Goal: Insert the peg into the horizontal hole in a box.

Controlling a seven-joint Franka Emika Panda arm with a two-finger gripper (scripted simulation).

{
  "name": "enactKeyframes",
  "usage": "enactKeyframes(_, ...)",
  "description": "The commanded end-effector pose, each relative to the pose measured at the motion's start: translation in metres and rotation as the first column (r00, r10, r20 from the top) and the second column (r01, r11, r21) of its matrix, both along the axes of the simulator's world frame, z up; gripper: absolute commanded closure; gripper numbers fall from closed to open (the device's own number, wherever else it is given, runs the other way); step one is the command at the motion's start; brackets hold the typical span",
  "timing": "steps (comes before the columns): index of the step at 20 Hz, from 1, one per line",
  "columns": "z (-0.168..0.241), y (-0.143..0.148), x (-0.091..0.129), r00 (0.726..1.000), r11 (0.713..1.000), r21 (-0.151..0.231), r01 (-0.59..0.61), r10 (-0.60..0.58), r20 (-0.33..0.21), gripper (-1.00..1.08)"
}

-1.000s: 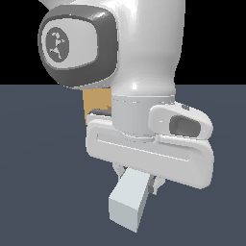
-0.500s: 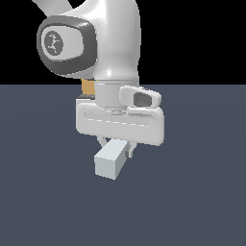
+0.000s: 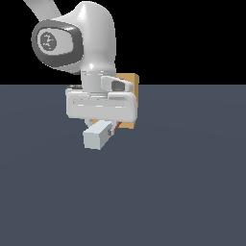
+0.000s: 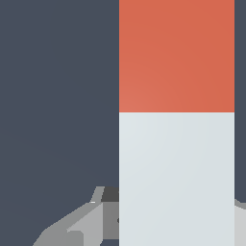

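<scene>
The peg (image 3: 97, 135) is a pale grey-white bar held level above the floor, its pale end pointing toward the camera in the exterior view. In the wrist view the peg (image 4: 176, 178) fills about the right half of the frame, with its orange-red end (image 4: 176, 55) farther from the hand. My gripper (image 3: 108, 129) is shut on the peg's pale part; one finger (image 4: 77, 226) shows beside the bar. The tan box (image 3: 130, 93) stands behind the gripper hand, mostly hidden by it. The hole is hidden.
The white arm and hand (image 3: 101, 103) block most of the box in the exterior view. A flat dark grey floor (image 3: 192, 168) surrounds everything.
The arm with the peg has moved away from the camera and toward the exterior view's left. The box now shows at the hand's right side instead of its left.
</scene>
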State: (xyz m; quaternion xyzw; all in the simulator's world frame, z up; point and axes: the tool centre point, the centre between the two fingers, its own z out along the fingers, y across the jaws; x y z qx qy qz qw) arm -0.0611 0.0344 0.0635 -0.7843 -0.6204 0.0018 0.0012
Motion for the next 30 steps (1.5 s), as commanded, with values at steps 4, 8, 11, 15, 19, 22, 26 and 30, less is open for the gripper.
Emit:
enactKeyframes(4, 0.008, 0.024, -0.016, 1.000, 1.000, 0.000, -0.031, 0.031, 0.005, 1.08)
enactKeyframes(8, 0.010, 0.031, -0.020, 0.999, 0.999, 0.000, -0.040, 0.040, 0.005, 1.08)
enactKeyframes(11, 0.010, 0.031, -0.020, 0.999, 0.999, 0.000, -0.039, 0.039, 0.004, 1.08)
enactKeyframes(15, 0.010, 0.031, -0.020, 0.999, 0.999, 0.000, -0.039, 0.039, 0.004, 1.08)
enactKeyframes(19, 0.012, 0.031, -0.018, 0.999, 0.999, 0.001, -0.040, 0.040, 0.008, 1.08)
enactKeyframes(22, 0.010, 0.030, -0.020, 0.999, 0.999, 0.000, -0.040, 0.040, 0.003, 1.08)
enactKeyframes(26, 0.010, 0.036, -0.019, 0.999, 0.999, 0.000, -0.040, 0.040, 0.003, 1.08)
enactKeyframes(30, 0.010, 0.053, -0.016, 0.999, 0.999, 0.001, -0.040, 0.040, 0.004, 1.08)
